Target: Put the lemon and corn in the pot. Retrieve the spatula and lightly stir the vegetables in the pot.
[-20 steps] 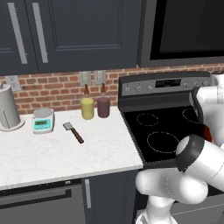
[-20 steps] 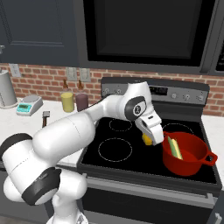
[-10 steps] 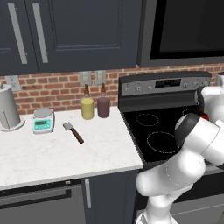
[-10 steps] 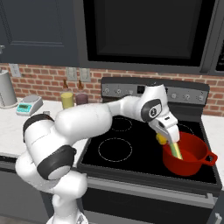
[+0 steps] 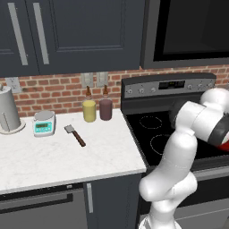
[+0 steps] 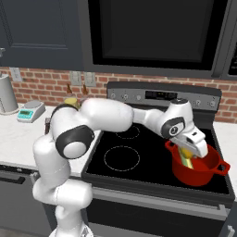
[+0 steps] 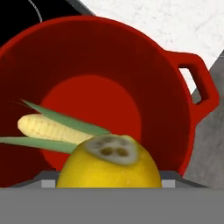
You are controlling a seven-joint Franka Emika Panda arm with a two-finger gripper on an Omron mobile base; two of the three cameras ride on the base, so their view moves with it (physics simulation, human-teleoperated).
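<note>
Over the red pot (image 7: 131, 57), gripper (image 6: 193, 149) is clamped on the lemon (image 7: 109, 164); corn (image 7: 52, 129) lies inside at 9 o'clock.

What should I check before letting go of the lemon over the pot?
1. Lemon sits between the gripper fingers: ok, held at the bottom of the hand view.
2. Gripper is above the pot opening: ok, the red interior lies straight ahead of the lemon.
3. Corn is already in the pot: ok, lying against one inner wall.
4. Free floor inside the pot for the lemon: ok, bare red bottom beside the corn.
5. Drop height above the pot floor: cannot tell.
6. Spatula is ready for the next stage: ok, on the counter, untouched.
</note>
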